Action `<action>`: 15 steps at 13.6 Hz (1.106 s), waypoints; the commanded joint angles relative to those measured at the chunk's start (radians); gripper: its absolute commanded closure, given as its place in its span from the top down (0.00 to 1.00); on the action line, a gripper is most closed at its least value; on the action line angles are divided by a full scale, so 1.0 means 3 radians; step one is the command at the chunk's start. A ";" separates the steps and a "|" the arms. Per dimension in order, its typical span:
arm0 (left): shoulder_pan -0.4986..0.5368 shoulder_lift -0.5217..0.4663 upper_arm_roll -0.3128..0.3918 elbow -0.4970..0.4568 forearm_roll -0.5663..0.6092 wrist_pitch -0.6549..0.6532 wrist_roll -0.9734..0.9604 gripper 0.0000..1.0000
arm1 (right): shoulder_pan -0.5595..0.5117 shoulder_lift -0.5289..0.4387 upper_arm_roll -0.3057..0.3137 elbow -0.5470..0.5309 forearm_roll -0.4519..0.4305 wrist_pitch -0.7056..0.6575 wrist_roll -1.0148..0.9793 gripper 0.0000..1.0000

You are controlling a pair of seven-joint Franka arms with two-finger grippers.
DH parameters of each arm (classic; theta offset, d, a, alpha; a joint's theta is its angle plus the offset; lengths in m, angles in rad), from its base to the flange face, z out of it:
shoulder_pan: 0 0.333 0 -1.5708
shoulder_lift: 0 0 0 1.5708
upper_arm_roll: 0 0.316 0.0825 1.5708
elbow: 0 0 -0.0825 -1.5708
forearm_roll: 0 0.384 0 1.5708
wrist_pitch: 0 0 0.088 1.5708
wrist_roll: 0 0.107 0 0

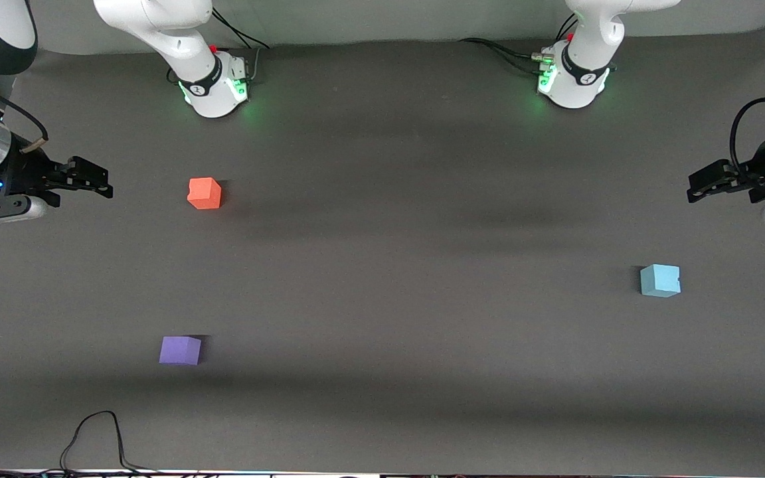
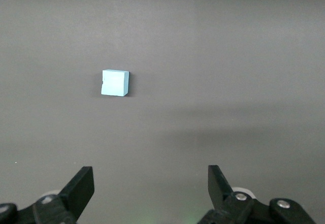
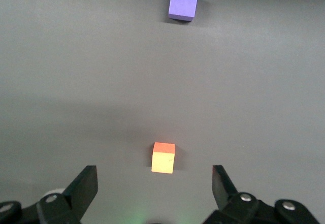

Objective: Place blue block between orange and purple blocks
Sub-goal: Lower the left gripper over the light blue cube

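Small light sky-blue matte cube: resting flat on the dark grey matte table cover, toward the left arm's end, unheld, well apart from the other two cubes.

Small bright orange-red matte cube: on the cover toward the right arm's end, farther from the front camera than the purple one.

Small violet-purple matte cube: on the cover toward the right arm's end, nearer the front camera, well apart from the orange-red cube; bare cover between the two.

Left gripper: black, two-fingered, raised over the left arm's end of the table, jaws spread wide apart, holding nothing; blue cube on the cover ahead of the fingertips, not touched.

Right gripper: black, two-fingered, raised over the right arm's end of the table, jaws spread wide apart, holding nothing; orange-red cube on the cover beneath the gap between the fingers.

Black cable: looped on the cover at the edge nearest the front camera.
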 commanded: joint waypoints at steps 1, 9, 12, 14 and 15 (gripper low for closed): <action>-0.0038 -0.0061 0.0026 -0.0006 -0.0039 -0.0068 -0.0023 1.00 | 0.0014 0.0020 -0.0010 0.0067 0.0011 -0.0080 -0.0003 1.00; 0.0278 -0.0051 0.0036 -0.0098 0.0032 0.0019 0.0640 1.00 | 0.0014 0.0015 -0.0010 0.0072 0.0011 -0.0116 -0.0003 1.00; 0.0529 0.0026 0.0036 -0.0098 0.0043 0.0182 0.1060 1.00 | 0.0014 0.0010 -0.0010 0.0061 0.0011 -0.0116 -0.0008 1.00; 0.0631 0.0067 0.0036 -0.0103 0.0048 0.0249 0.1260 1.00 | 0.0014 0.0005 -0.0010 0.0051 0.0011 -0.0121 -0.0003 1.00; 0.0637 0.0072 0.0036 -0.0134 0.0068 0.0295 0.1271 1.00 | 0.0014 0.0010 -0.0010 0.0051 0.0011 -0.0116 -0.0008 1.00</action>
